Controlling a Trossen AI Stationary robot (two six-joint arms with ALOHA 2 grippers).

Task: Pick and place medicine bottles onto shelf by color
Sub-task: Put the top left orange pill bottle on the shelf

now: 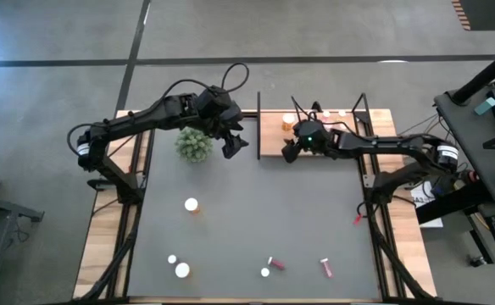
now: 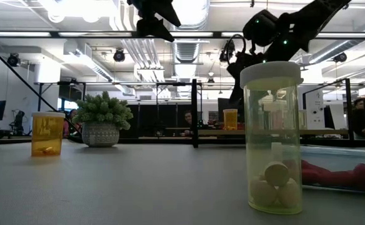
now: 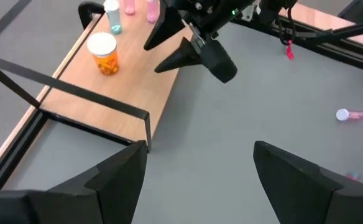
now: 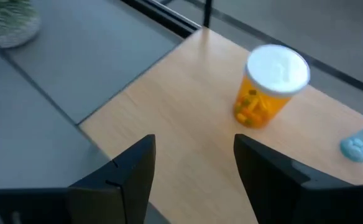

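Observation:
The shelf (image 1: 332, 135), a light wooden board edged by black rods, lies at the table's far side. On it an orange bottle (image 4: 268, 87) stands upright on its base, with a blue vial (image 4: 355, 148) and pink vials (image 3: 138, 6) farther back. My right gripper (image 4: 194, 142) hovers open over the shelf's near left corner (image 1: 269, 151), short of the orange bottle, nothing between its fingers. My left gripper (image 3: 200, 149) hangs open and high above the table (image 1: 235, 146), left of the shelf and beside the plant, facing the right gripper (image 3: 194, 50).
A fuzzy green plant (image 1: 194, 144) stands left of the shelf. On the table stand or lie an orange bottle (image 1: 191, 204), white-capped bottles (image 1: 182, 270), a red vial (image 1: 275, 263), a pink vial (image 1: 325, 268) and a red tag (image 1: 358, 219) at the right edge.

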